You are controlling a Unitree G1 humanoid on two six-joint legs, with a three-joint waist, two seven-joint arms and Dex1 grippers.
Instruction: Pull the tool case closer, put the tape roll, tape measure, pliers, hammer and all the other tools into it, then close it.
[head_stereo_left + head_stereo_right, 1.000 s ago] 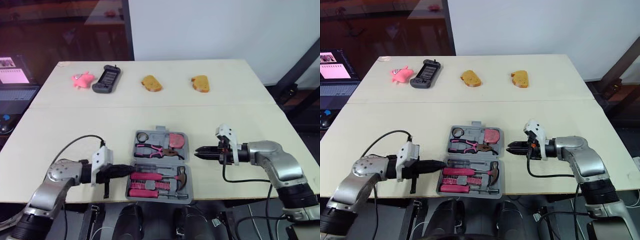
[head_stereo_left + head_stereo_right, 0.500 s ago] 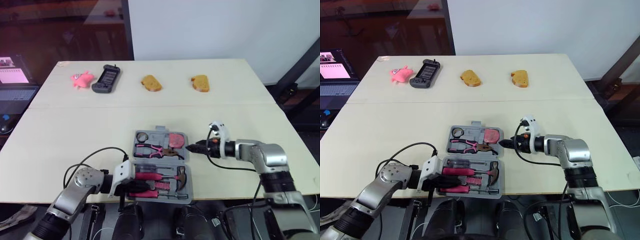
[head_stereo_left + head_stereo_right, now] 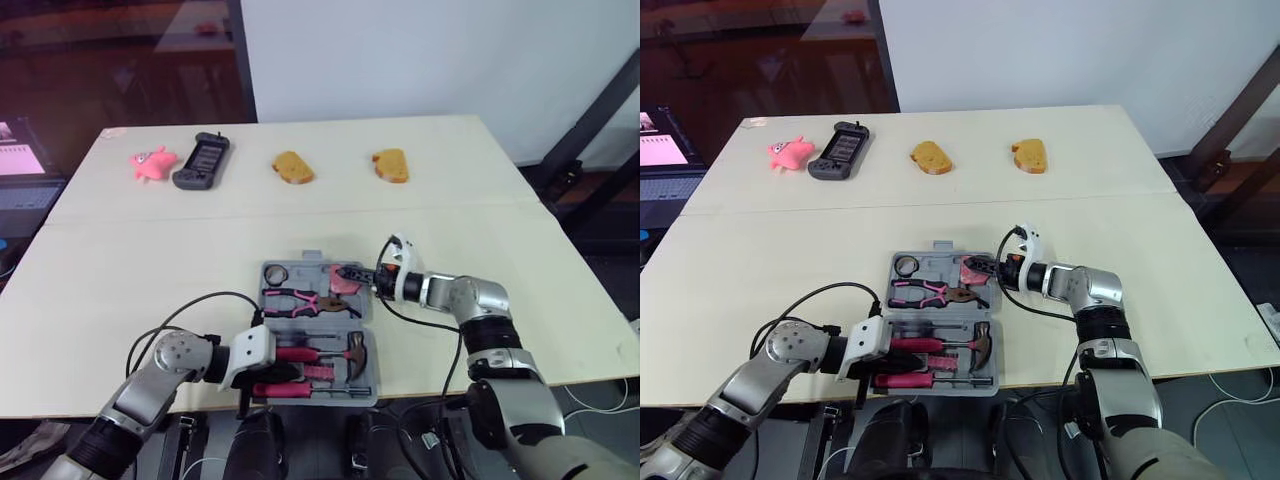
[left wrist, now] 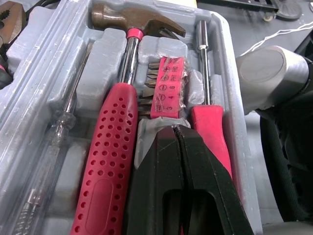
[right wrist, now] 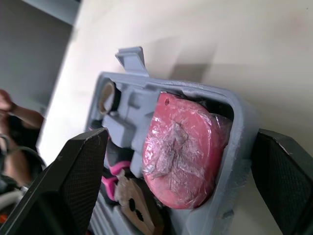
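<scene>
While the open case (image 3: 373,335) sits at the table's near edge, your right gripper (image 3: 350,274) straddles its wall, fingers spread, seemingly to grip it; your left gripper (image 4: 177,129), clenched empty, presses beside the hammer (image 4: 128,63).

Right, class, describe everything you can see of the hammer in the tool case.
The hammer is a small claw hammer with a dull brown metal head, a shiny chrome neck with a red collar, and a red grip dotted with small holes. It lies flat in its moulded slot in the open grey tool case, head toward the robot's right, with a bit holder beside its neck. The left gripper, fingers shut, lies close alongside the grip; whether they touch cannot be told.
</scene>
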